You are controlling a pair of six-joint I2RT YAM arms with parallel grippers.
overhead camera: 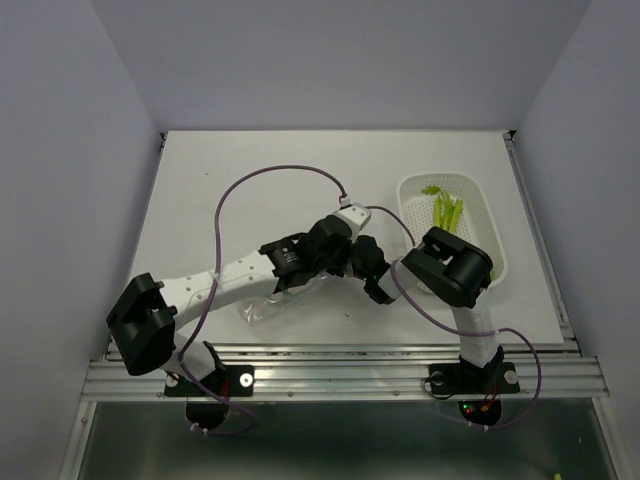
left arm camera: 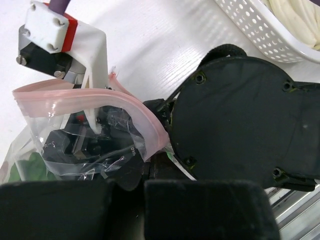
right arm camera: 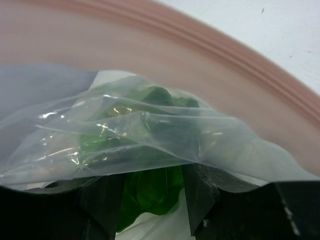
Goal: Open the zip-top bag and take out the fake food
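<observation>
The zip-top bag (overhead camera: 262, 306) lies near the table's front edge under my left arm. Its pink zip strip (left arm camera: 75, 97) stands open in a loop. My left gripper (left arm camera: 130, 200) is shut on the bag's lip beside the mouth. My right gripper (right arm camera: 150, 210) reaches into the bag mouth, under the clear film (right arm camera: 150, 135) and below the pink strip (right arm camera: 200, 50). Its fingers (right arm camera: 200, 200) are closing on a bright green leafy piece of fake food (right arm camera: 150, 192). Thin yellow-green stalks (overhead camera: 447, 212) lie in the tray, and a pale round piece (left arm camera: 295, 20) shows there too.
The white perforated tray (overhead camera: 492, 215) stands right of centre, just behind my right arm's elbow (overhead camera: 455, 265). The right arm's black wrist housing (left arm camera: 240, 120) crowds close to the left gripper. Purple cables loop over the table's middle (overhead camera: 240, 185).
</observation>
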